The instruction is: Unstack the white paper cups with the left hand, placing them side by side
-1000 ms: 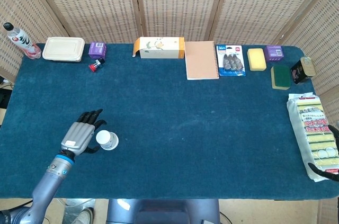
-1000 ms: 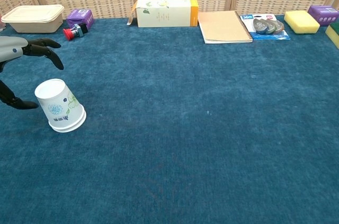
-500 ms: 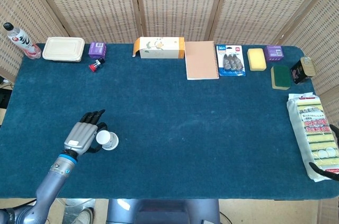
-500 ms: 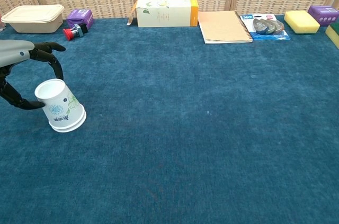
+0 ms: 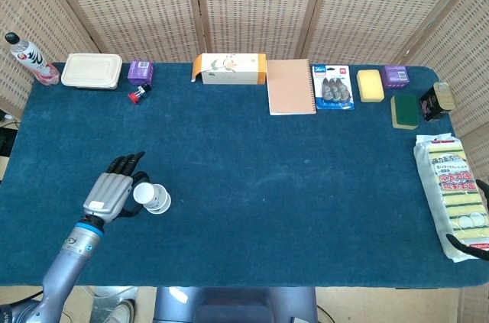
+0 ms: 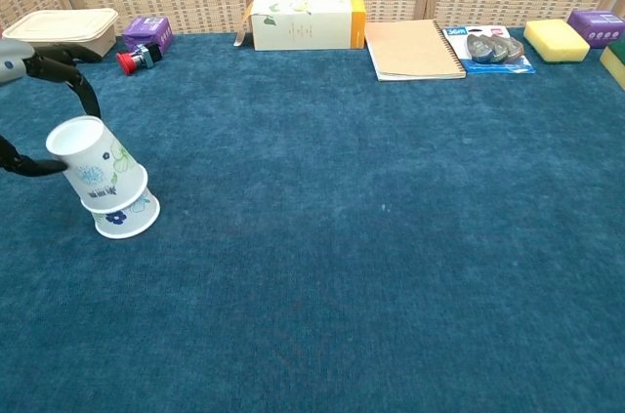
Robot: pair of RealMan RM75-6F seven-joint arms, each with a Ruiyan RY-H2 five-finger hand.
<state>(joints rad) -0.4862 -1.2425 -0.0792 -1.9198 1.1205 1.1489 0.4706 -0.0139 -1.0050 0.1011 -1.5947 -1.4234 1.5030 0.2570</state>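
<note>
Gripping the upper cup [image 6: 101, 182], fingers [image 6: 78, 91].

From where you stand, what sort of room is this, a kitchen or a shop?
Neither, probably: it looks like a staged robot test table. A blue cloth table stands before woven screens, with unrelated goods lined along the edge: notebook, sponges, food container.

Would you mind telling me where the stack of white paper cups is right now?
In the head view, the stack of white paper cups sits upside down near the front-left of the blue table, tilted, with the left hand around the upper cup.
</note>
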